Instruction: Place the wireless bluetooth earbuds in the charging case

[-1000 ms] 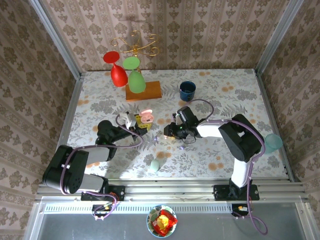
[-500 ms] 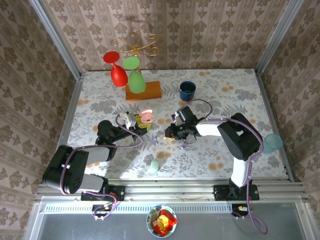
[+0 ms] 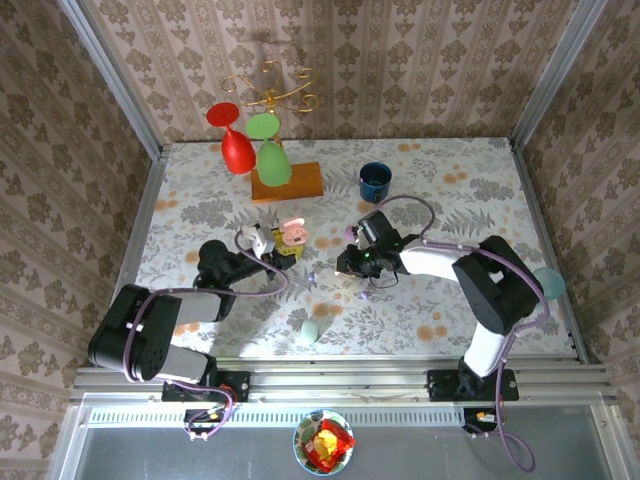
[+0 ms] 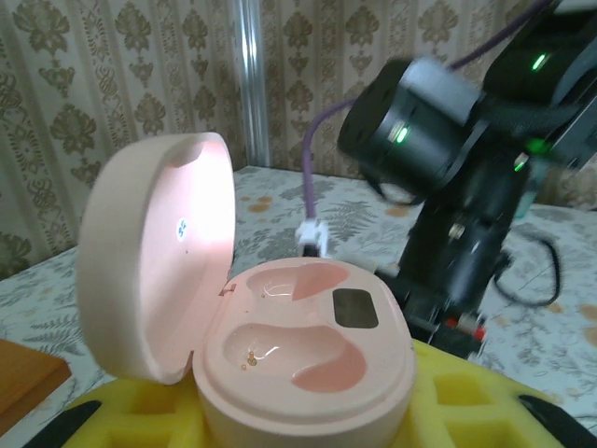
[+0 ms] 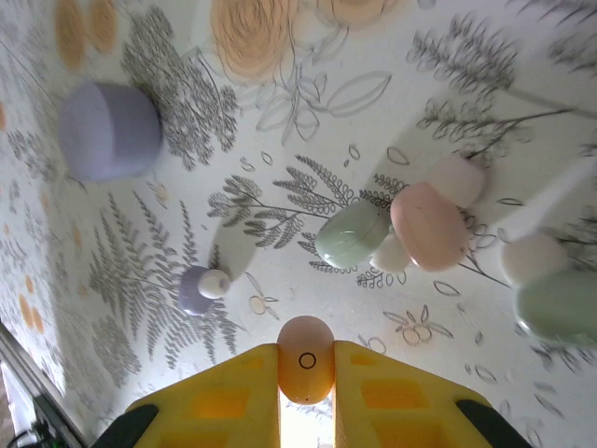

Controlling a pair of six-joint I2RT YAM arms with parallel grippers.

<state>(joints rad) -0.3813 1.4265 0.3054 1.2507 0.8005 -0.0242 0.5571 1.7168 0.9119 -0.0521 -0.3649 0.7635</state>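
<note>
The right gripper [image 5: 306, 378] has just pinched down from part-open and now clamps a pink earbud [image 5: 306, 338] between its yellow fingers. The pickup looks done, so carrying the earbud to the case should come next. It is glossy and egg-shaped, with a small ring mark on its face. Beyond it, loose buds lie on the table, one green [image 5: 352, 233] and one pink [image 5: 429, 226]. Farther off, the left gripper [image 4: 303, 411] grips the pink case [image 4: 298, 359], lid open and both sockets apparently empty.
</note>
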